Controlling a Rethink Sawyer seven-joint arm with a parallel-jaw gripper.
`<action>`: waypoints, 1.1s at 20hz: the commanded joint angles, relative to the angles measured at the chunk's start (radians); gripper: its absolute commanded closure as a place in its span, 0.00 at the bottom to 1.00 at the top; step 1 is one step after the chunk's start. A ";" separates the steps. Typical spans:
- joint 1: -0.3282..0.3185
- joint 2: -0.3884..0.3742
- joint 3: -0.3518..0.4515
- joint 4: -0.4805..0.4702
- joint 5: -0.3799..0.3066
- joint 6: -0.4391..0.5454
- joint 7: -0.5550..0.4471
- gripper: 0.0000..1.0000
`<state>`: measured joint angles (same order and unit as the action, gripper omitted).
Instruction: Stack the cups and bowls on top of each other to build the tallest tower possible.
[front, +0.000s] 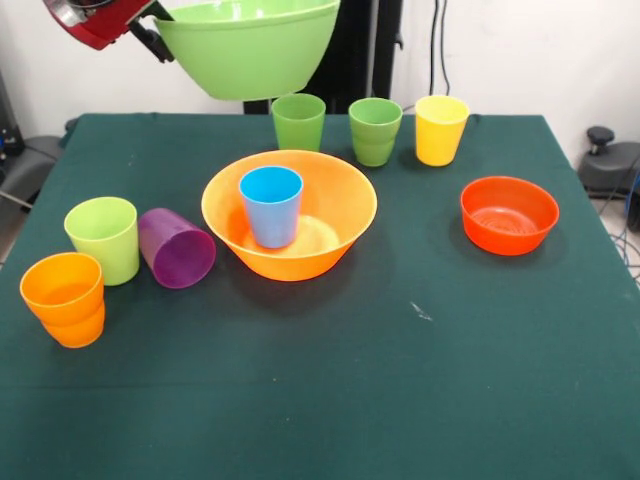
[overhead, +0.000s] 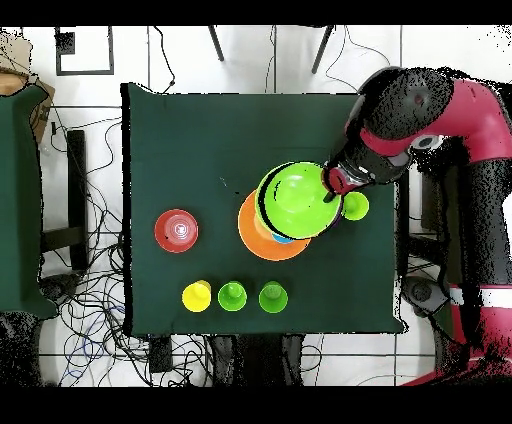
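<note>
My gripper (front: 157, 40) is shut on the left rim of the large lime-green bowl (front: 250, 45), which hangs high above the table's middle. From overhead this bowl (overhead: 297, 200) hovers over part of the large orange bowl (overhead: 250, 238). That orange bowl (front: 300, 262) rests mid-table with a blue cup (front: 271, 205) upright inside it. Behind it stand two green cups (front: 298, 122) (front: 375, 130) and a yellow cup (front: 441, 129). The small red-orange bowl (front: 509, 214) sits at the right. At the left are a lime cup (front: 103, 238), a purple cup (front: 176, 248) on its side and an orange cup (front: 63, 298).
The dark green table (front: 400, 380) has bare cloth across its near half. Cables and chair legs lie on the floor around the table (overhead: 160, 120) in the overhead view. The red arm (overhead: 440, 110) reaches in over the table's edge.
</note>
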<state>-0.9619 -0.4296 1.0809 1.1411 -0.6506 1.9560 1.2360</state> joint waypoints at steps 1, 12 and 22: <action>0.016 0.002 -0.060 0.019 -0.062 0.028 -0.320 1.00; 0.008 0.001 -0.047 0.055 -0.020 -0.064 -0.247 1.00; 0.054 -0.003 -0.076 0.022 -0.087 0.002 -0.285 1.00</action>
<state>-0.9712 -0.4308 1.0736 1.1562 -0.6409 1.9558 1.2296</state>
